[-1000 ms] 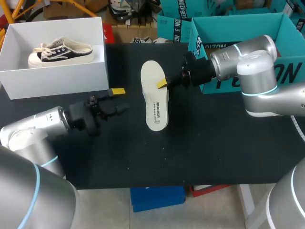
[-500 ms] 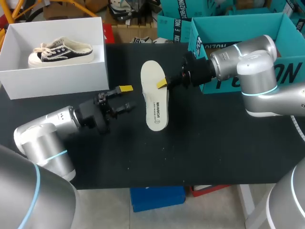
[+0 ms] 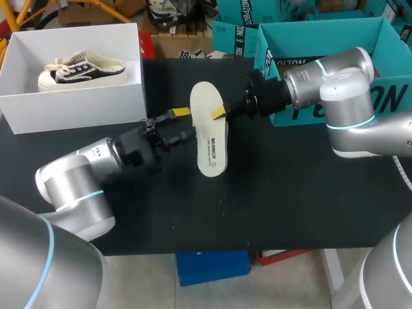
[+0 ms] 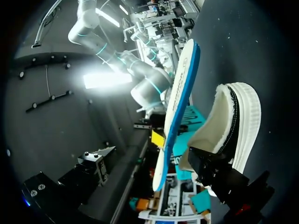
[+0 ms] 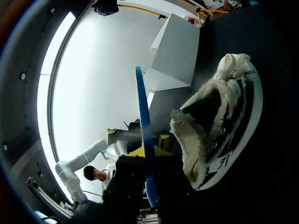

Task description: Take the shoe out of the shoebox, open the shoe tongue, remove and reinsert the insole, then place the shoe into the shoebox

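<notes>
The insole (image 3: 209, 138) is out of the shoe, so the step in hand looks like putting it back in, a little past halfway through the task. The left gripper (image 3: 185, 123), nearest the robot, would probably do best steadying the fleece-lined shoe (image 5: 219, 121) by its white sole or heel rather than crowding the insole. That would keep the opening facing up and the tongue clear. The right gripper (image 3: 222, 113) should then be tipping the insole in toe first and sliding it flat. The soft lining may catch the insole's edge and bunch.

The left arm is lying low over the black table (image 3: 270, 193) on the near left. Its fingers are spread with nothing between them, just beside the insole's left edge. Further out, the insole is hanging above the middle of the table, printed side up, with its blue underside showing in the wrist views. The right arm is held out from the right, its yellow tips pinching the insole's long edge.

In the wrist views the shoe is lying on the table just beside the held insole. The head view is not showing it, and the raised insole is likely covering it.

Farthest away, at the far left, the white shoebox (image 3: 77, 109) is standing open with a second shoe (image 3: 80, 67) inside.
</notes>
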